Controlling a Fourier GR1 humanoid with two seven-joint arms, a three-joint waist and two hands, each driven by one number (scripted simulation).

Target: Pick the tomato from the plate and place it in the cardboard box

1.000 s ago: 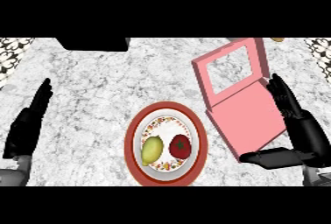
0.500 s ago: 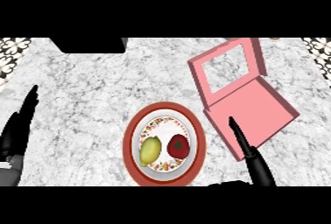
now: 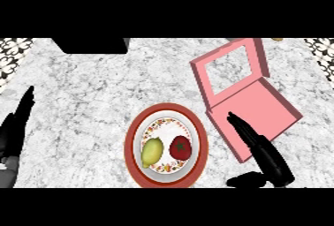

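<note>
A red tomato [image 3: 180, 148] lies on the right side of a red-rimmed plate [image 3: 135, 132], beside a yellow-green fruit [image 3: 152, 151]. The pink cardboard box [image 3: 257, 109] lies open to the upper right, its windowed lid [image 3: 231, 68] raised behind it. My right hand [image 3: 261, 152] is open, fingers straight and pointing up-left, between the plate and the box, over the box's near corner. It holds nothing. My left hand [image 3: 16, 126] rests open at the left edge, fingers up.
The counter is grey-white marble [image 3: 98, 88]. A black block [image 3: 90, 45] sits at the top left. Patterned tiles [image 3: 13, 55] show in the upper corners.
My right hand has moved from over the box towards the plate and now lies lower and further left. The view has shifted slightly. The tomato has not moved.
</note>
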